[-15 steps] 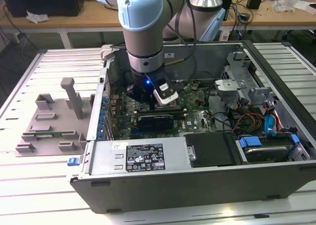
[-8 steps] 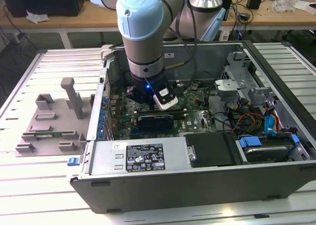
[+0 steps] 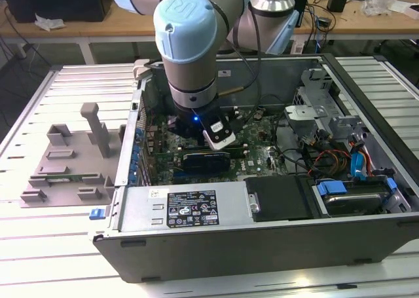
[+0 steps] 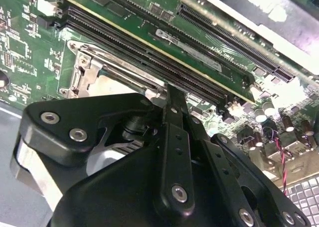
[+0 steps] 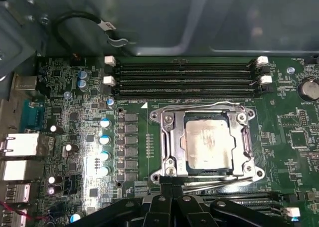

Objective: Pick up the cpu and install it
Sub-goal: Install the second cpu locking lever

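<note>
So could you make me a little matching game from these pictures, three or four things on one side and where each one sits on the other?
Things:
1. cpu
2. grey plastic tray
3. gripper
4. memory slots

Places:
A. on the slatted table, outside the computer case
B. inside the metal-framed socket on the green board
C. long dark rows beside the socket
D. hanging inside the open case, at the socket's edge

Pairs: 1-B, 2-A, 3-D, 4-C

Silvery-grey cpu (image 5: 208, 142), green motherboard (image 5: 134, 152), black gripper (image 5: 169, 187), grey tray (image 3: 69, 160).
</note>
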{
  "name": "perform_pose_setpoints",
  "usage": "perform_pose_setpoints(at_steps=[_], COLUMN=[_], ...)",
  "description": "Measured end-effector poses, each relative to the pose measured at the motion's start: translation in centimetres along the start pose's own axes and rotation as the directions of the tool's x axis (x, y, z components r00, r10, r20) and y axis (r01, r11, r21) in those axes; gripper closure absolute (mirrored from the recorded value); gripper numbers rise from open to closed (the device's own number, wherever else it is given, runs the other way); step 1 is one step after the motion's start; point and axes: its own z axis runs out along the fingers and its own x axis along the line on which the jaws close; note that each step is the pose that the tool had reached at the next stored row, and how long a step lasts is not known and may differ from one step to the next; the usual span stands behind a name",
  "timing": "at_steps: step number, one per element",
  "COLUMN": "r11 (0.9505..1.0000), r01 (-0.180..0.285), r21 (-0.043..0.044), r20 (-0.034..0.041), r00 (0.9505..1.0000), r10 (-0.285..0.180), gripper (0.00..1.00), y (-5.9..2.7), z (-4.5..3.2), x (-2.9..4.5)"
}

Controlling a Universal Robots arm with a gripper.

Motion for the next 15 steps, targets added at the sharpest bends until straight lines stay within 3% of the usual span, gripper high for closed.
perform_pose_setpoints(at_steps=[7,9,10,12,15], r11=[0.9998,0.9992,0.999,0.9987,0.9987], r01=[-0.001,-0.002,-0.003,-0.003,-0.003], r21=[-0.0214,-0.0404,-0.0444,-0.05,-0.0499], r20=[-0.0007,-0.0007,-0.0006,-0.0008,-0.001], r00=[1.0,1.0,1.0,1.0,1.0], r10=[0.001,0.002,0.003,0.003,0.003], gripper=[0.89,0.89,0.89,0.89,0.89], y=[-0.21,-0.26,-0.27,-0.34,-0.36], z=[0.46,0.66,0.73,0.95,1.01], x=[0.64,0.76,0.79,0.85,0.86])
